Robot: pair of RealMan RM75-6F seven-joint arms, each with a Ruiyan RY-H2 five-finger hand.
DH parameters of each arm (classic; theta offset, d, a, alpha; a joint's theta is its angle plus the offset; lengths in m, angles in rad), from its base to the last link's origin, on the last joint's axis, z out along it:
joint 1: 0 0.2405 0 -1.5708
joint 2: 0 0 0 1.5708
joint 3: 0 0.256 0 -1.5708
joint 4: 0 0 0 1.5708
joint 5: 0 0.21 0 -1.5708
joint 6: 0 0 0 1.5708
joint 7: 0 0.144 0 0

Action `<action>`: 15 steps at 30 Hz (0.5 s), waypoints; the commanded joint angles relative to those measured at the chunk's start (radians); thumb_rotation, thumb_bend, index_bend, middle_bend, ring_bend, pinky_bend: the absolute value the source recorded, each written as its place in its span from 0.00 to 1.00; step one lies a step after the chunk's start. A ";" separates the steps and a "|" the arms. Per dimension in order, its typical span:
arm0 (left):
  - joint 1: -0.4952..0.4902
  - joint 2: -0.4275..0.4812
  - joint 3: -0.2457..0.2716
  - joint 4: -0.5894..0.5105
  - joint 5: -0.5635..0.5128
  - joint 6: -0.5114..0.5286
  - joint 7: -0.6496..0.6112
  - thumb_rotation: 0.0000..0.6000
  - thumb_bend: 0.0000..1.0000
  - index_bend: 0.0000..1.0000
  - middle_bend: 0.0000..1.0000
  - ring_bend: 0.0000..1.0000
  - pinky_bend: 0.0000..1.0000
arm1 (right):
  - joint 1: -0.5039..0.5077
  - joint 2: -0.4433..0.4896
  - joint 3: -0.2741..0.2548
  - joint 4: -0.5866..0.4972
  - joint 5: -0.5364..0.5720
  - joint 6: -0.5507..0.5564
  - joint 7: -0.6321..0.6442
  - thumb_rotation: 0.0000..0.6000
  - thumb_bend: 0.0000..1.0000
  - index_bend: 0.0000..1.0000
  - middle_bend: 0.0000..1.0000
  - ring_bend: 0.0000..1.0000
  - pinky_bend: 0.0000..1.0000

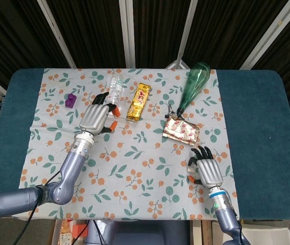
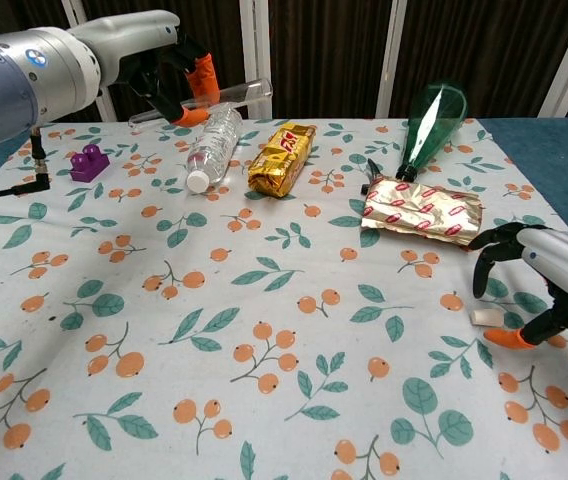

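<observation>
Hovering near the desk's (image 2: 84,330) front edge, the right hand's (image 2: 549,268) released fingers should straddle the plug (image 2: 486,316) squarely; the left hand's (image 2: 167,68) fingers grasp the tube (image 2: 236,96).

green bottle (image 1: 193,84), gold packet (image 1: 139,101), purple block (image 1: 71,99)

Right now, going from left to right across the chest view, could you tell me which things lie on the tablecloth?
purple block → clear water bottle → gold snack packet → green glass bottle → small white piece by the right hand.
</observation>
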 commanded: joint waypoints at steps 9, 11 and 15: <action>-0.005 0.007 0.018 -0.008 -0.009 0.014 -0.007 1.00 0.59 0.58 0.43 0.04 0.00 | 0.006 -0.008 0.005 0.023 0.021 -0.011 -0.006 1.00 0.35 0.50 0.18 0.08 0.00; -0.006 0.007 0.020 -0.009 -0.010 0.015 -0.008 1.00 0.59 0.58 0.43 0.04 0.00 | 0.006 -0.008 0.005 0.023 0.024 -0.012 -0.009 1.00 0.35 0.50 0.18 0.08 0.00; -0.009 0.007 0.023 -0.012 -0.010 0.020 -0.011 1.00 0.59 0.58 0.43 0.04 0.00 | 0.008 -0.008 0.004 0.025 0.033 -0.018 -0.014 1.00 0.35 0.50 0.18 0.08 0.00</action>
